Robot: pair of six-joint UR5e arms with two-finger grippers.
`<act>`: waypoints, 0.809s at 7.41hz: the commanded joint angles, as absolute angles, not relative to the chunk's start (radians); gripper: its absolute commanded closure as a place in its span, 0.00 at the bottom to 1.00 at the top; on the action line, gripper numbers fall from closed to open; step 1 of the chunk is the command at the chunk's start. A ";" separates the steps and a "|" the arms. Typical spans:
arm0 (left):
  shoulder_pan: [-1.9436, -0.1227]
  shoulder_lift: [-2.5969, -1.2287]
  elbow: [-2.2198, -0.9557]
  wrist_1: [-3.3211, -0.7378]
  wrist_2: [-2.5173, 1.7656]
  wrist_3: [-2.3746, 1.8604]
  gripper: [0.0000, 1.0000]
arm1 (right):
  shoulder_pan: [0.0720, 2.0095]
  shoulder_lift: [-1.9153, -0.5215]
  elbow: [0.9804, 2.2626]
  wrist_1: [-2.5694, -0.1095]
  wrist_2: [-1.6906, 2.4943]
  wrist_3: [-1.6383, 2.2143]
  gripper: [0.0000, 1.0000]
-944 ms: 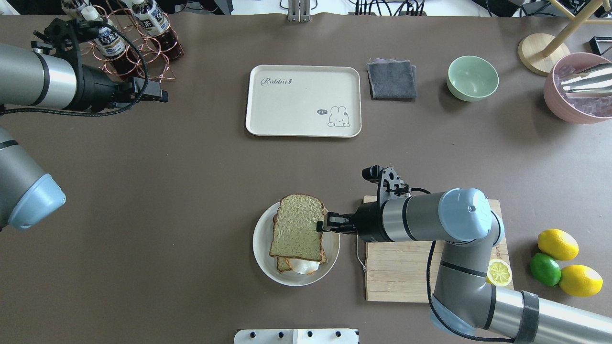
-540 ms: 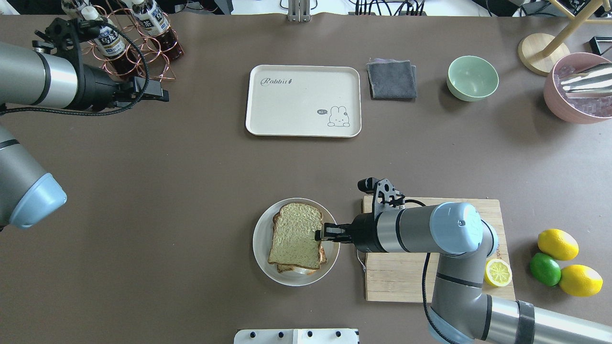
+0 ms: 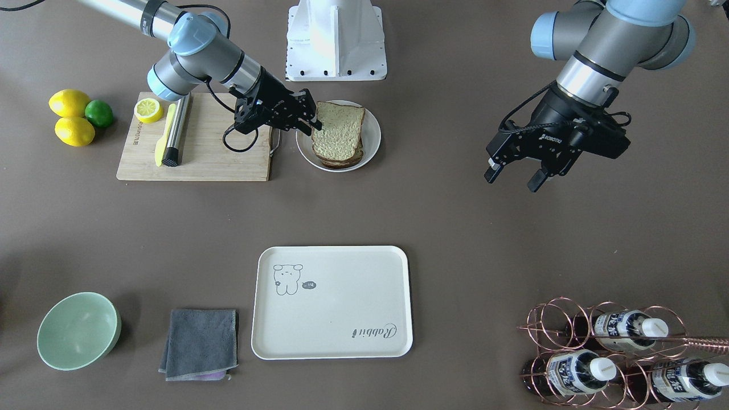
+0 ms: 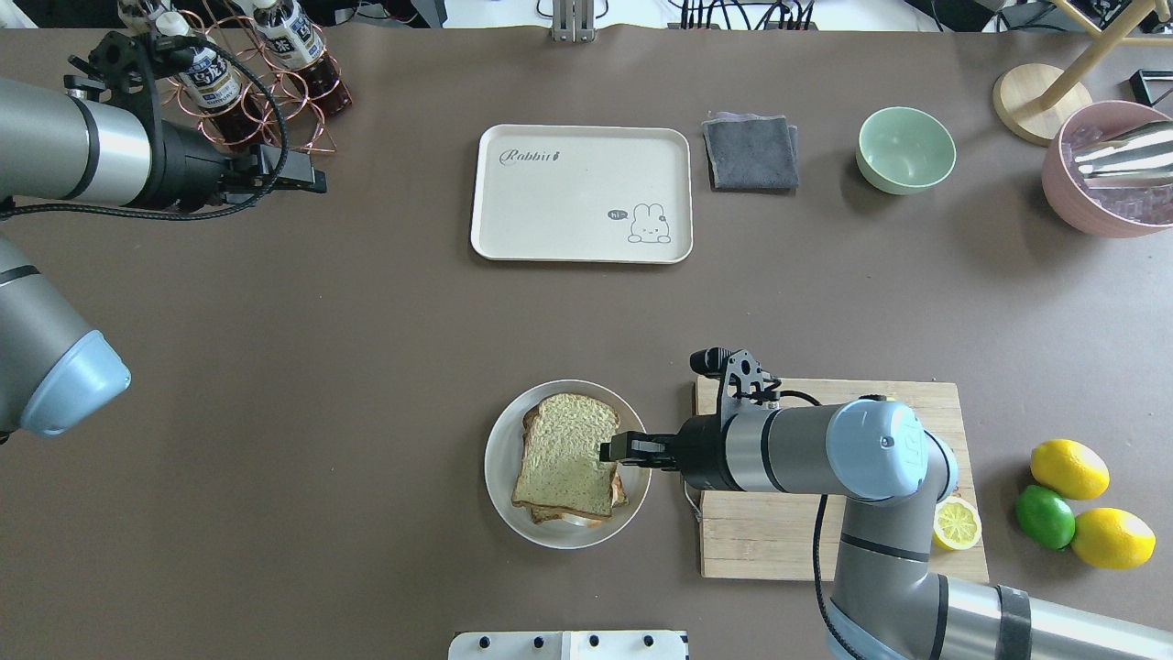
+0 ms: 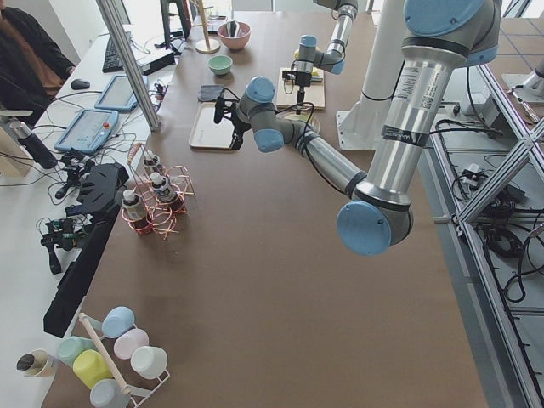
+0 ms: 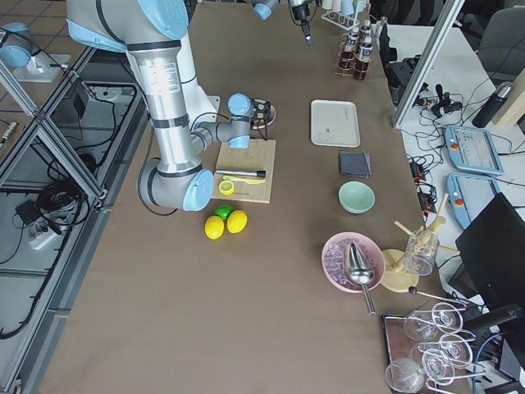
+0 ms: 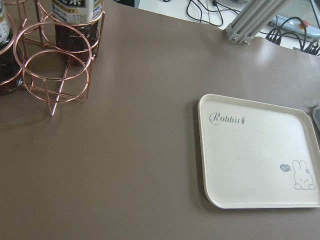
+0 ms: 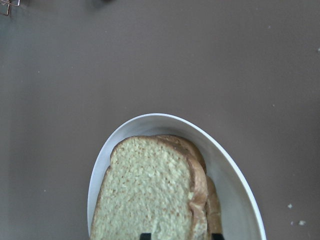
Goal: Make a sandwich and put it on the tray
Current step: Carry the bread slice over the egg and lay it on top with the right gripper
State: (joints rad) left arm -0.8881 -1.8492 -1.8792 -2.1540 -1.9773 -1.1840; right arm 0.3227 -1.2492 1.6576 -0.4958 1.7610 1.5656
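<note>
The sandwich (image 4: 568,454) lies on a round white plate (image 4: 499,458): two tan bread slices with a bit of white egg showing at the near edge. My right gripper (image 4: 609,451) is opening at the right edge of the top slice, which rests flat on the stack; this also shows in the front view (image 3: 312,126) and the right wrist view (image 8: 150,190). The cream tray (image 4: 581,192) with the "Rabbit" script lies bare at the table's far middle. My left gripper (image 3: 512,176) is open and empty, hovering left of the tray near the bottle rack.
A wooden cutting board (image 4: 779,541) with a lemon half (image 4: 956,524) and a knife (image 3: 176,131) lies right of the plate, under my right arm. A grey cloth (image 4: 750,151) and green bowl (image 4: 905,149) sit right of the tray. A copper bottle rack (image 4: 257,82) stands far left.
My right gripper has lowered the top bread slice from a raised, tilted pose down flat onto the egg and bottom slice. The left arm has barely moved.
</note>
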 commanded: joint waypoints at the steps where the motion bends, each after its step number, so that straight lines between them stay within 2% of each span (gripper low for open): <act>1: -0.887 -1.859 -1.879 -2.154 -1.980 -1.187 0.02 | 0.357 -1.278 1.701 -0.495 1.761 1.572 0.00; 3: -0.870 -1.873 -1.885 -2.154 -1.979 -1.204 0.02 | 0.421 -1.285 1.745 -0.502 1.834 1.577 0.00; 6: -0.732 -1.911 -1.890 -2.152 -1.857 -1.353 0.02 | 0.613 -1.282 1.824 -0.728 2.018 1.583 0.00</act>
State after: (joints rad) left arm -0.8200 -1.8948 -1.8850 -2.1531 -1.9458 -1.2820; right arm 0.4980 -1.2840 1.7861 -0.6019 1.9139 1.5839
